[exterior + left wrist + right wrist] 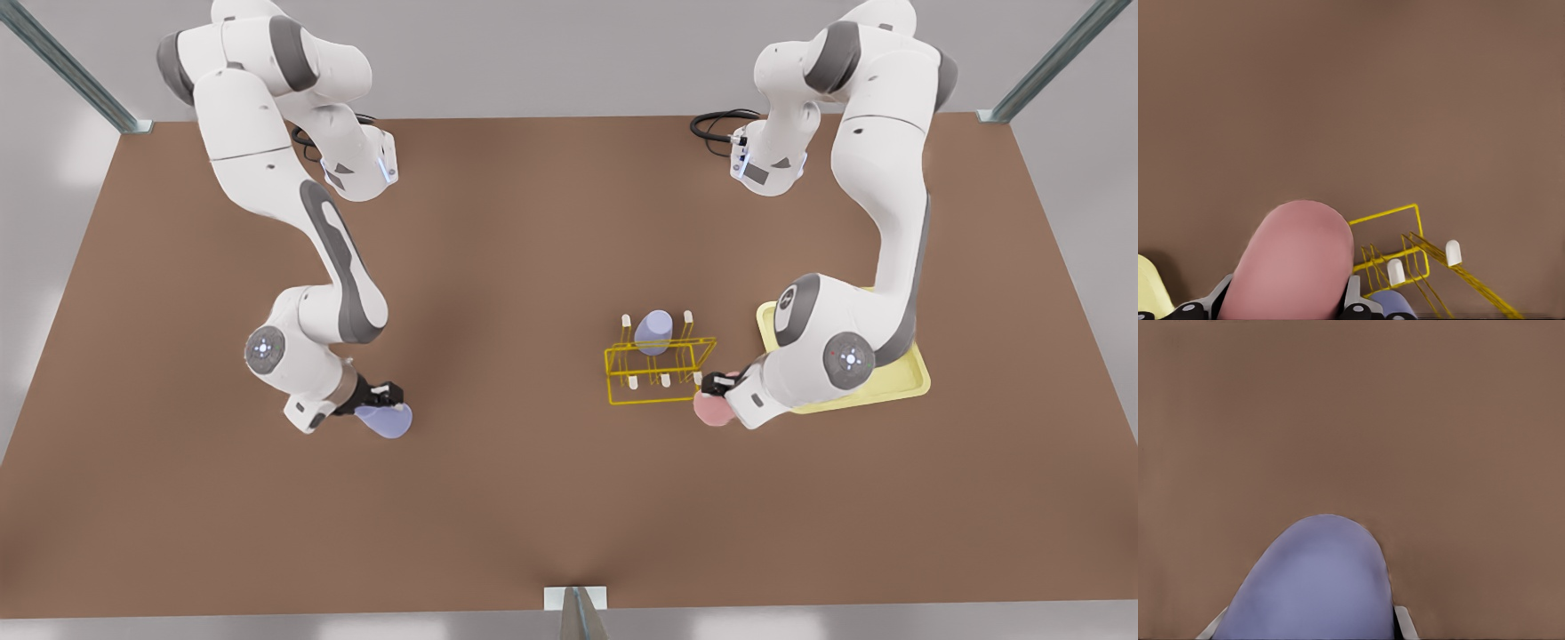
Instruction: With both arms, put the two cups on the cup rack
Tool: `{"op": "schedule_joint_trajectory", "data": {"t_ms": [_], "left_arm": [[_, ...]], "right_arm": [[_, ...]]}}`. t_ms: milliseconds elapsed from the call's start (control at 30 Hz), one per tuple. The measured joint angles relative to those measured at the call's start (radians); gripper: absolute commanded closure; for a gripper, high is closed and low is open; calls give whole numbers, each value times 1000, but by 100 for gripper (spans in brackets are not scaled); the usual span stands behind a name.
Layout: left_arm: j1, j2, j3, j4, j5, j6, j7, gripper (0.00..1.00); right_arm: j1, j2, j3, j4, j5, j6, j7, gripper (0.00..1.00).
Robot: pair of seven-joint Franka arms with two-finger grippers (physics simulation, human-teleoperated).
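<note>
My left gripper (717, 388) is shut on the salmon-pink cup (711, 411), just off the near right corner of the yellow wire cup rack (658, 366) in the front view. In the left wrist view the pink cup (1295, 263) sits between the fingers (1355, 301), with the rack (1405, 247) and its white-tipped pegs close beyond. My right gripper (384, 396) is shut on a lavender cup (388, 421) low over the table at the front view's left, far from the rack. That cup (1315, 583) shows large in the right wrist view.
Another lavender cup (654, 331) stands upside down on the rack's far pegs, and its edge (1395, 303) shows in the left wrist view. A flat pale-yellow tray (907, 378) lies under the left arm. Brown table (533, 222) stretches between the arms.
</note>
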Motion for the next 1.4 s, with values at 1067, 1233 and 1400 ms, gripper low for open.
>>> {"op": "schedule_joint_trajectory", "data": {"t_ms": [1067, 1233, 1400], "left_arm": [[50, -266, 173, 78, 157, -462, -112, 0], [70, -270, 174, 76, 149, -520, -48, 0], [93, -266, 174, 74, 120, -566, 1, 0]], "right_arm": [[299, 223, 124, 452, 331, 80, 67, 16], [332, 232, 144, 460, 337, 112, 85, 16], [365, 249, 147, 467, 341, 138, 98, 16]]}}
